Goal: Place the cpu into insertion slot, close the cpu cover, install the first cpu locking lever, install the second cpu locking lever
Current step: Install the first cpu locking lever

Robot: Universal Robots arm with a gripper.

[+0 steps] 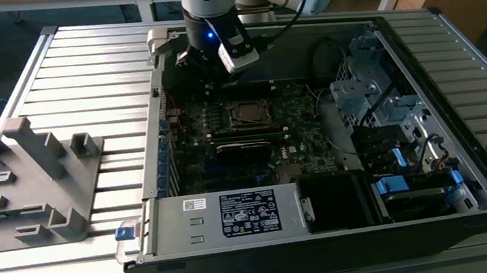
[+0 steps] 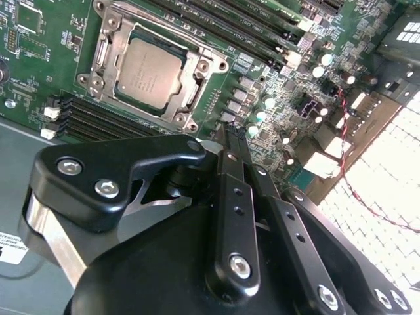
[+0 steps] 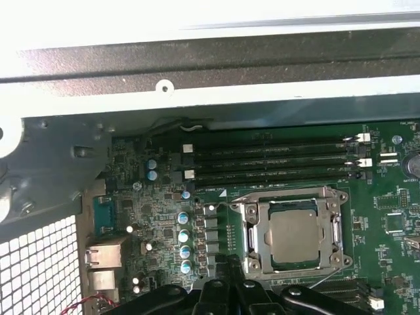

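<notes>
1 closed gripper (image 3: 230, 262) near cpu (image 3: 294, 236)

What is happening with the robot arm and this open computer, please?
A single robot arm hangs over the open computer case, with its gripper shut and empty, close to the processor socket on the motherboard. The cpu already sits in the socket, and the cpu cover lies flat around it, framing its metal top. Whether the locking levers are latched is too hard to tell.
</notes>
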